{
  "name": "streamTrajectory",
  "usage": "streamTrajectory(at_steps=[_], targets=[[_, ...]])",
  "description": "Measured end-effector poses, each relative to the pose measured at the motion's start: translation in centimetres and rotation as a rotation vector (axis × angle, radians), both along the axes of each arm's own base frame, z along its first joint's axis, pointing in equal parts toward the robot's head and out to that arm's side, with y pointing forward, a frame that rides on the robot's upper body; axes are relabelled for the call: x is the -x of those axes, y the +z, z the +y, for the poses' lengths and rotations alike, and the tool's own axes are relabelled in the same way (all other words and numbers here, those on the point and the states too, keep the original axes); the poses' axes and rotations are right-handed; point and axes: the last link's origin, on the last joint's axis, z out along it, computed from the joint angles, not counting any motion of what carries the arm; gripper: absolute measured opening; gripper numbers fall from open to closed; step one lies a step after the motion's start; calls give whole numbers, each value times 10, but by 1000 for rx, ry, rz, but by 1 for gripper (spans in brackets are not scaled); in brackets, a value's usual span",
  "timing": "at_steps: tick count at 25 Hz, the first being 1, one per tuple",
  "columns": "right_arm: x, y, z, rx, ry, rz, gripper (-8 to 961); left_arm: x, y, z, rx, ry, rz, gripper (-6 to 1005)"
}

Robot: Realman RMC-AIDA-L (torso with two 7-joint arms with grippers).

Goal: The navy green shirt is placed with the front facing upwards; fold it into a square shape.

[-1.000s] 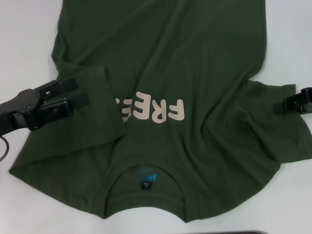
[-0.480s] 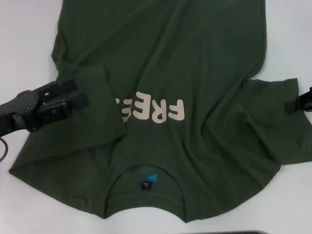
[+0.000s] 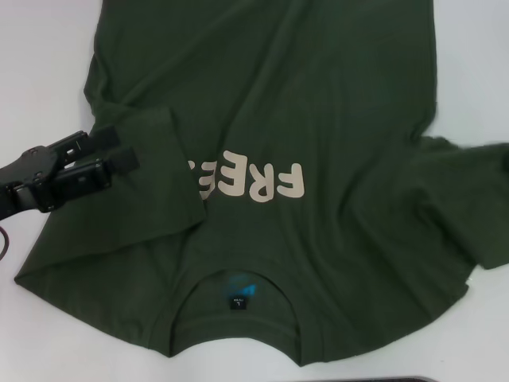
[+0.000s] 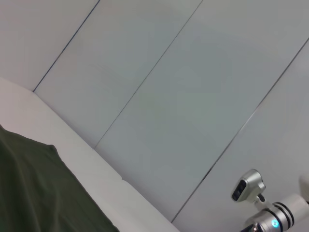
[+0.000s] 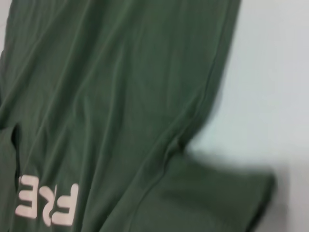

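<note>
The navy green shirt (image 3: 318, 119) lies front up on the white table, its collar (image 3: 238, 274) and dark neck label (image 3: 238, 301) nearest me. Its left sleeve (image 3: 151, 175) is folded inward over the end of the cream "FREE" lettering (image 3: 258, 181). My left gripper (image 3: 119, 150) hovers at that sleeve's outer edge, open, with nothing between its fingers. The right sleeve (image 3: 469, 199) is held in my closed right gripper and pulled out to the right. My right gripper is out of view; its wrist view shows the shirt (image 5: 120, 96), lettering and white table. A corner of the shirt (image 4: 34, 188) shows in the left wrist view.
Bare white table (image 3: 48, 64) borders the shirt on both sides. A dark strip (image 3: 398, 380) runs along the near edge. The left wrist view looks past the table to a panelled wall (image 4: 169, 72) and a silver device (image 4: 248, 186).
The right gripper has drawn back to the right, out of the head view, pulling the right sleeve with it. The left gripper has hardly moved and is still at the sleeve.
</note>
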Motion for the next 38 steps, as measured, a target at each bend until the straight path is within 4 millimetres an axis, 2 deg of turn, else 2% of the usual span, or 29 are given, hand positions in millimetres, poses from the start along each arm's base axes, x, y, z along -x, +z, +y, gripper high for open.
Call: streamTrajectory(at_steps=[1,9,20,27,38], targets=[[0,6,0,-14,-7,-6,20,0,0,0,0,0,0,949],[2,10,1,-21,-6,-6,21,0,0,0,0,4,-2,949],[7,25,8,-84,-6,-14,21,0,0,-1,7,11,-8,948],[20,13,6,-12,29,44,21,0,0,-1,5,10,-8,949],[59,-9,16,82,133,145,22,1,5,0,-30,18,-21,948]])
